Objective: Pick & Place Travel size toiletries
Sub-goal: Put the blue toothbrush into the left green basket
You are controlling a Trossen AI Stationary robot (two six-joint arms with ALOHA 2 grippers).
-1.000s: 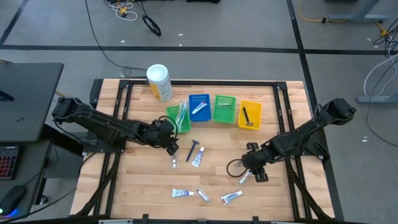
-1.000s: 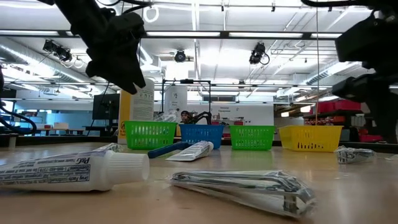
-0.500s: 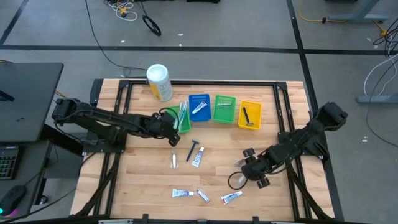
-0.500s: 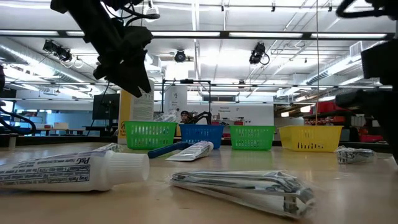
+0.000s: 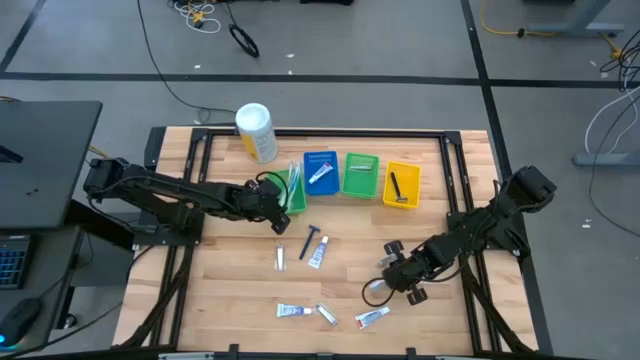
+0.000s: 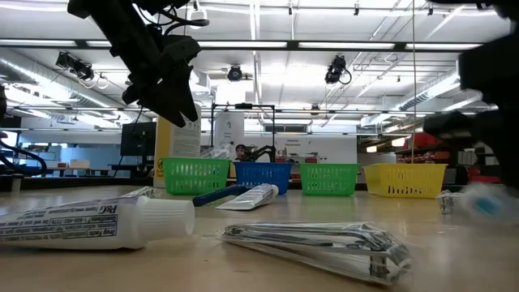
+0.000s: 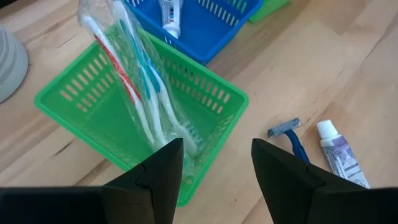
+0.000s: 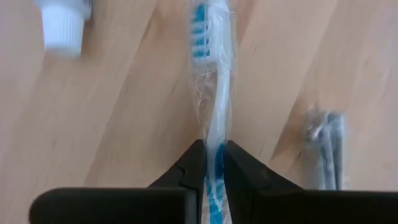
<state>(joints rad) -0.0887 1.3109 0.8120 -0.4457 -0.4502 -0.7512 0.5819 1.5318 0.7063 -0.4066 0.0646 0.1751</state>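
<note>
My right gripper (image 5: 393,275) is low over the near right of the table, shut on a wrapped blue-white toothbrush (image 8: 213,74). A toothpaste tube's cap (image 8: 62,25) and a silvery packet (image 8: 326,146) lie beside it. My left gripper (image 7: 214,149) hovers open over the near edge of the left green bin (image 7: 93,118), in which wrapped toothbrushes (image 7: 134,93) lean. A blue razor (image 5: 311,240), a tube (image 5: 320,253) and a packet (image 5: 281,259) lie mid-table. More tubes (image 5: 293,311) lie near the front edge. My right gripper pinches the wrapped toothbrush's handle (image 8: 216,134) between its two fingers, which come slanting down from the table's right. The bristle end (image 8: 199,31) sticks out ahead of the fingertips. I cannot tell whether the brush is clear of the table.
A blue bin (image 5: 320,172), a second green bin (image 5: 361,173) and a yellow bin (image 5: 402,185) stand in a row at the far side. A white canister (image 5: 256,132) stands at the far left. The razor, a tube and a packet lie between the two arms.
My right gripper has gone toward the near edge and down onto the toothbrush, and its fingers are now shut on the handle. My left gripper has drifted a little toward the far edge, nearer the left green bin, still open.
</note>
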